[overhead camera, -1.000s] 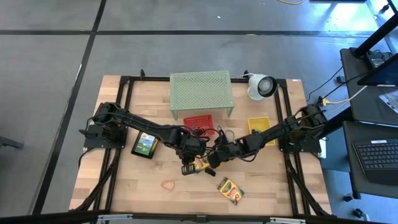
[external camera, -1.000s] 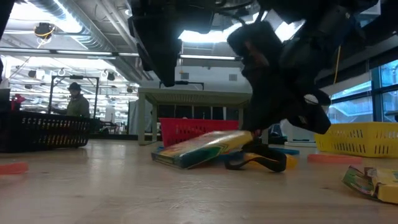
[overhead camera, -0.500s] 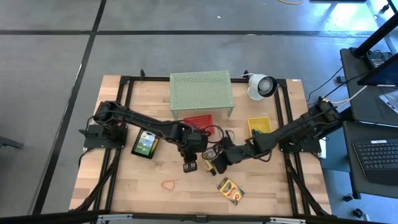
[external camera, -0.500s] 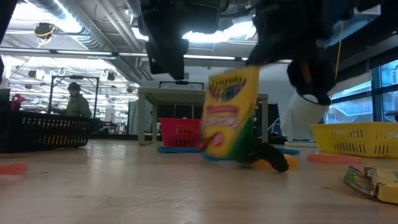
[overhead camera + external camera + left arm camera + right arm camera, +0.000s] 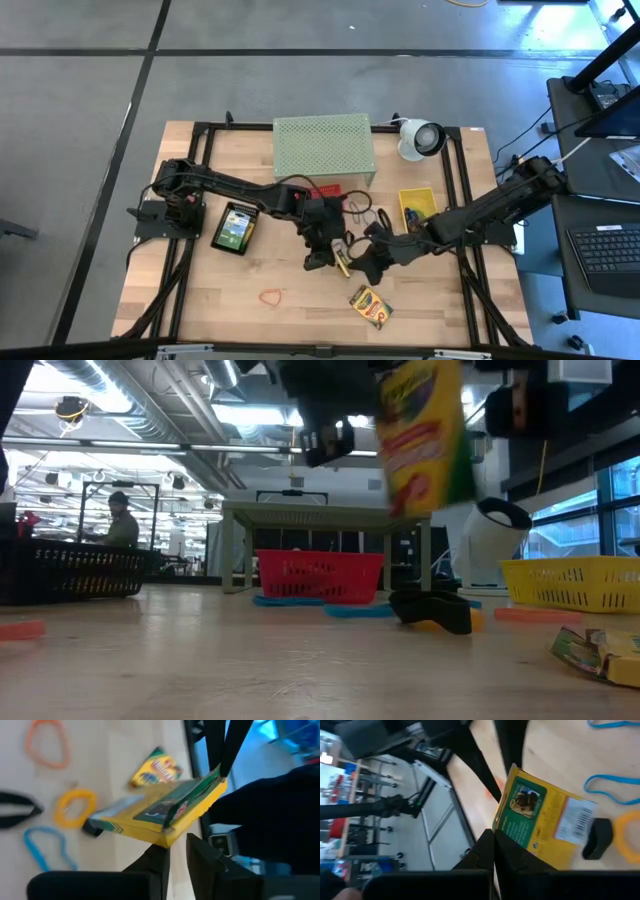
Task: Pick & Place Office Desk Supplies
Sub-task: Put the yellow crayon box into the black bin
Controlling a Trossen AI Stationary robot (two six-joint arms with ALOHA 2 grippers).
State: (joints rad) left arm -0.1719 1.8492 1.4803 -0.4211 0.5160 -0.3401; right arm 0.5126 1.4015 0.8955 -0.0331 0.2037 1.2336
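Now right pincer point(image 5: 352, 262) pinches crayon box point(image 5: 420, 435) aloft; left pincer point(image 5: 318, 258) alongside, apparently slightly spread.

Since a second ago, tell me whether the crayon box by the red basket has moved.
Yes. The crayon box, held by the right gripper, went from lying on the table to lifted in front of the red basket.

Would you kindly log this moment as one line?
right end effector: shut on crayon box | box: lifted off table | left end effector: beside box, slightly open
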